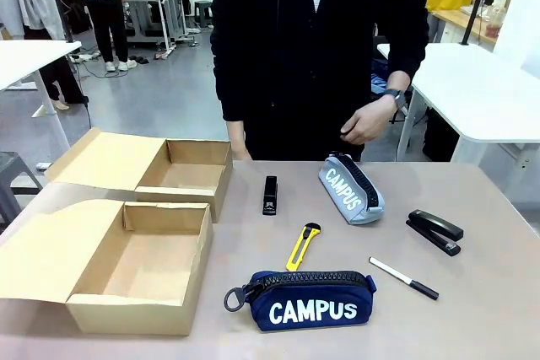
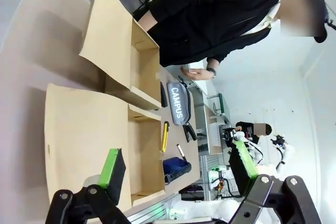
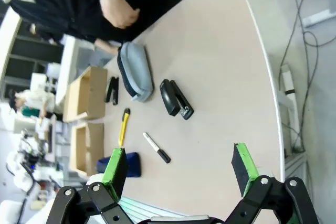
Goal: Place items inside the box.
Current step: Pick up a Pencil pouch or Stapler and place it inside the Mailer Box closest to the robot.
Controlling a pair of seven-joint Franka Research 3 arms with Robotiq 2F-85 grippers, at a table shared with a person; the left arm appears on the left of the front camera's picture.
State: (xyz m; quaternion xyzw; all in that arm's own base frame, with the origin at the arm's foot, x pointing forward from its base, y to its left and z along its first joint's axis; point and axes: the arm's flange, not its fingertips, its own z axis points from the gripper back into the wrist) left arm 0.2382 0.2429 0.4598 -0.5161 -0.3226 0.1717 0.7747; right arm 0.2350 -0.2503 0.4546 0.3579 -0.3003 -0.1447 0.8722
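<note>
Nothing packed yet: near box [image 1: 126,314] and far box [image 1: 221,183] stand empty at left; navy pouch [image 1: 312,299], grey pouch [image 1: 350,190], knife [image 1: 301,246], pen [image 1: 403,278], small stapler [image 1: 269,195] and larger stapler [image 1: 434,231] lie on the desk [image 1: 489,309]; left hand [image 2: 177,163] and right hand [image 3: 179,165] are released, empty.

Green pads [image 2: 112,163] spread wide, the left end effector [image 2: 175,153] rises at frame bottom; an open cardboard box [image 2: 143,153] sits centre-left, a grey CAMPUS pouch [image 2: 178,103] mid-frame, a person [image 2: 210,14] upper right.

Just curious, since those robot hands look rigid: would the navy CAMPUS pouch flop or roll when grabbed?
The navy pouch looks like soft fabric, so it would probably sag or squash rather than stay stiff. It sits low and wide, so rolling seems unlikely.
</note>
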